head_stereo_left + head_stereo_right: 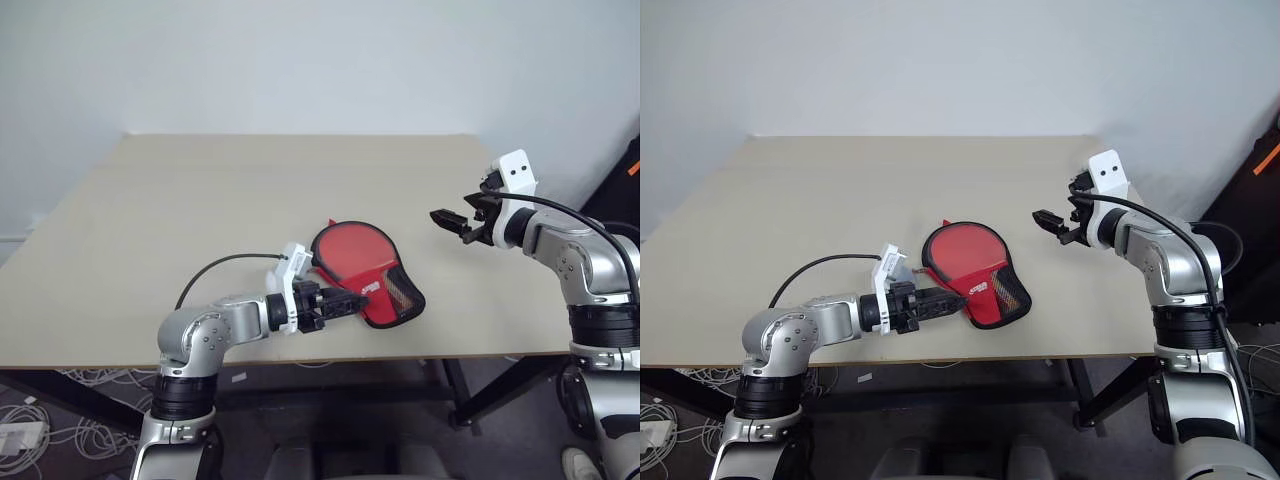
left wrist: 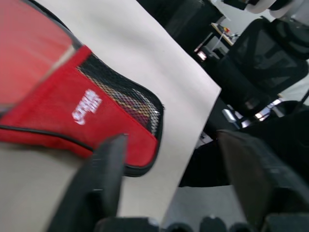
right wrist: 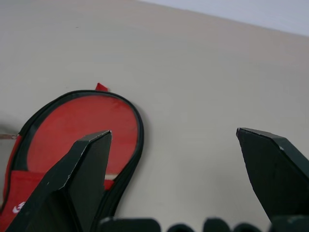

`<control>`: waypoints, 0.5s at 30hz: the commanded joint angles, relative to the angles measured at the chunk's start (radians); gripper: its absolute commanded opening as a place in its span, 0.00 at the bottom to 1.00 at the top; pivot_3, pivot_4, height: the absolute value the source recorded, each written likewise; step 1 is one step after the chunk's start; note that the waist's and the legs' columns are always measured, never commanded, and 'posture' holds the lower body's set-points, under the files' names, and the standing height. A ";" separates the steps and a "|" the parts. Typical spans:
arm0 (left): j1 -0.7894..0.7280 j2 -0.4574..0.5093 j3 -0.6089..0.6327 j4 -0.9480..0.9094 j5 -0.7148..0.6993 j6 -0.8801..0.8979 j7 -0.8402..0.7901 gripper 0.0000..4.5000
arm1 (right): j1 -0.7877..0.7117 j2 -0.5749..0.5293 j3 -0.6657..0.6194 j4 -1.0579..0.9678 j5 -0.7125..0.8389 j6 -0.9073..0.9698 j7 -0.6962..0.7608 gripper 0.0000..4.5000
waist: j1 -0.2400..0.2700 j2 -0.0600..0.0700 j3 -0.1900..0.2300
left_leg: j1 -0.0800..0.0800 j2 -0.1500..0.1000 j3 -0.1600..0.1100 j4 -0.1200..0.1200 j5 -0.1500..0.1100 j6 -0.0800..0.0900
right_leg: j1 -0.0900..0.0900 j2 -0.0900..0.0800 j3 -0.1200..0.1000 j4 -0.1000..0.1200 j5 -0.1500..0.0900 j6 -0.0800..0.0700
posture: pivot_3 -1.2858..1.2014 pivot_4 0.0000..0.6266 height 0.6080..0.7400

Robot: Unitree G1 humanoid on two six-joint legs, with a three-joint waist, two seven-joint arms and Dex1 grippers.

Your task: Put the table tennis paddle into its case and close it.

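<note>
Left claw (image 2: 169, 183) open, case (image 2: 96, 116) logo legible

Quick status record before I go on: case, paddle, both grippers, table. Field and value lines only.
case: red pouch lying flat near the table's front edge, looks closed
paddle: red face visible through the case's clear panel; handle not visible
left gripper: open, at the case's narrow end, nothing held
right gripper: open, above the table to the case's right, apart from it
table: light wooden top
</note>
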 commanded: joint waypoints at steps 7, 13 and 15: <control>0.007 -0.032 0.032 0.012 -0.043 0.062 0.069 0.99 | 0.013 0.020 -0.025 -0.081 0.011 0.023 -0.029 1.00 | 0.000 0.000 0.000 | 0.000 0.000 0.000 0.000 0.000 0.000 | 0.000 0.000 0.000 0.000 0.000 -0.001 | 0.52 0.00 1.00; -0.002 -0.068 0.080 0.083 -0.076 0.107 0.097 0.99 | 0.023 0.037 -0.030 -0.101 0.015 0.038 -0.047 1.00 | 0.000 0.000 0.000 | 0.000 0.000 0.000 0.000 0.000 0.000 | 0.000 0.000 0.000 0.000 0.000 0.000 | 0.52 0.00 1.00; -0.013 -0.098 0.115 0.124 -0.090 0.124 0.121 0.99 | 0.024 0.043 -0.031 -0.110 0.018 0.044 -0.053 1.00 | 0.000 0.000 0.000 | 0.000 0.000 0.000 0.000 0.000 0.000 | 0.000 0.000 0.000 0.000 0.000 -0.001 | 0.52 0.00 1.00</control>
